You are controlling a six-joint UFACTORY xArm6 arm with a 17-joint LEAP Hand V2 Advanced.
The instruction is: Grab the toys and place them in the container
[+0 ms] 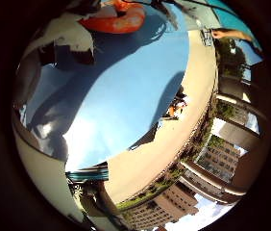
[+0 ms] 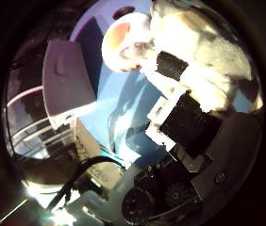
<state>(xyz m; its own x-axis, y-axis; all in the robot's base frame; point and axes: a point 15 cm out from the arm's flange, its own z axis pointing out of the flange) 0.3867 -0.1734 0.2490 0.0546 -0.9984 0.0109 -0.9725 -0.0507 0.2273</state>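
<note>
An orange ring toy (image 1: 117, 20) is at the tips of my right hand (image 2: 185, 108), over the blue table top (image 1: 126, 91). White and black fingers (image 1: 70, 38) close in on the ring from both sides and seem to pinch it. The thumb side view shows the same ring as a pale, orange-tinted round shape (image 2: 123, 42) against a white fingertip (image 2: 145, 49). A pale box-like container (image 2: 67, 82) stands on the blue table beside the hand. The hand's shadow (image 1: 63, 110) falls across the table.
The blue table ends in a curved edge (image 1: 140, 144), with tan ground (image 1: 193, 96) beyond it. A small orange and dark object (image 1: 176, 108) sits near that edge. Buildings (image 1: 217, 159) stand further off. A dark oval thing (image 2: 123, 11) lies beyond the ring.
</note>
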